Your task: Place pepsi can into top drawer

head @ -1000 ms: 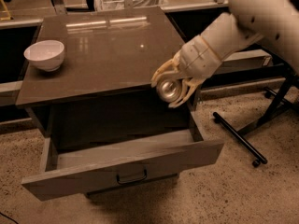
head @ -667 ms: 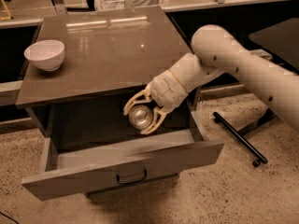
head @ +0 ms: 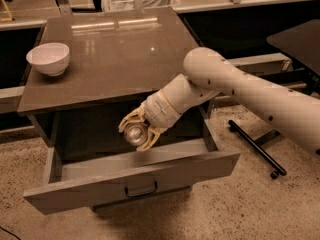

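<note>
If full, fairly heavy for its size; if empty, almost no weight. Judged as a thin-walled can (head: 134,132): stiff at the two silver ends, softer on the side wall, easy to dent under a hard squeeze, smooth and somewhat slippery. Best taken across the middle of the side wall with moderate force, not at the rims. Round, so likely to roll once laid on its side; better set down gently than dropped.

Held now by the gripper (head: 134,136), inside the opening of the pulled-out drawer (head: 165,168), near the middle of its cavity and a little toward 3 o'clock. Tilted, with one silver end turned toward the camera. Fingers clamped on the side wall, one at 10 o'clock of the can and one at 5 o'clock, both touching it, spread only as wide as the can itself. No contact visible with the drawer walls or with the cabinet (head: 115,49) top. Cannot tell whether resting on the drawer floor; seems to hang above it. Bowl (head: 48,58) at 10 o'clock on the cabinet top, well apart
</note>
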Robot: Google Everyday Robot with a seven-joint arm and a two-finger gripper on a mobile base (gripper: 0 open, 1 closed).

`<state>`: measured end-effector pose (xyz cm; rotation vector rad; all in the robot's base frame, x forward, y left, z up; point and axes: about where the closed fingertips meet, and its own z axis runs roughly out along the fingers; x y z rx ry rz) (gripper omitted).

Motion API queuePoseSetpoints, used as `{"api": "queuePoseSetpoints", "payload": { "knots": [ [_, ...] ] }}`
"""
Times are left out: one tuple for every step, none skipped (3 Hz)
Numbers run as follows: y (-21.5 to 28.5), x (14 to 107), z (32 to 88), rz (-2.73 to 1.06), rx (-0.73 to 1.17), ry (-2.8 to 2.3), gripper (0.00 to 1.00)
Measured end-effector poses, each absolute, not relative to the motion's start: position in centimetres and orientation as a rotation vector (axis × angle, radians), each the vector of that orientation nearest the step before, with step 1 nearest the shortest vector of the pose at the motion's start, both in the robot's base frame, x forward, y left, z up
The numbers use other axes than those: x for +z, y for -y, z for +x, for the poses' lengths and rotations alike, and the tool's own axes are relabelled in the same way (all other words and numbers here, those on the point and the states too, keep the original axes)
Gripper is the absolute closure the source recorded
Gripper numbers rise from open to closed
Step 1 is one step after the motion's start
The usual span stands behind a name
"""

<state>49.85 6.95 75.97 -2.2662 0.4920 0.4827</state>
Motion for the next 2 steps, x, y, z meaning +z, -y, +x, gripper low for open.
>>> {"api": "queuePoseSetpoints", "payload": {
  "knots": [
    [-7.1,73.2,51.0,-2.255,0.388,-0.600,1.00],
    [-6.7,70.7,51.5,-2.304,0.250,-0.659,1.00]
  ]
}}
